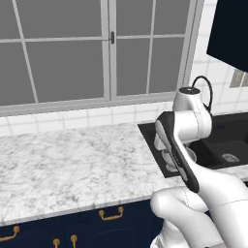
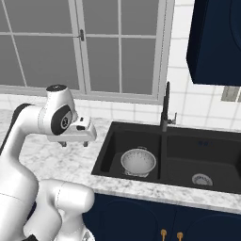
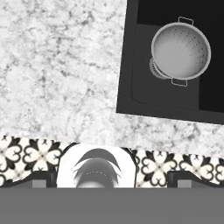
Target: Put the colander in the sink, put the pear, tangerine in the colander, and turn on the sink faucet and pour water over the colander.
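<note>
The silvery perforated colander (image 2: 138,161) sits upright in the left basin of the black sink (image 2: 107,151), over that basin's drain. From the hand view I look down on the colander (image 3: 180,50), and it holds nothing. My gripper (image 2: 74,143) hangs open and empty above the marble counter, just left of the sink's left rim and well above the colander. The slim black sink faucet (image 2: 165,107) stands at the back, between the two basins, with no water running. The pear and the tangerine are out of view.
Marble counter (image 1: 72,164) stretches left of the sink. A window (image 1: 109,48) runs behind it. A dark wall cabinet (image 2: 216,37) hangs over the right basin, whose drain (image 2: 202,179) is bare. My own arm (image 1: 179,145) covers part of the left basin.
</note>
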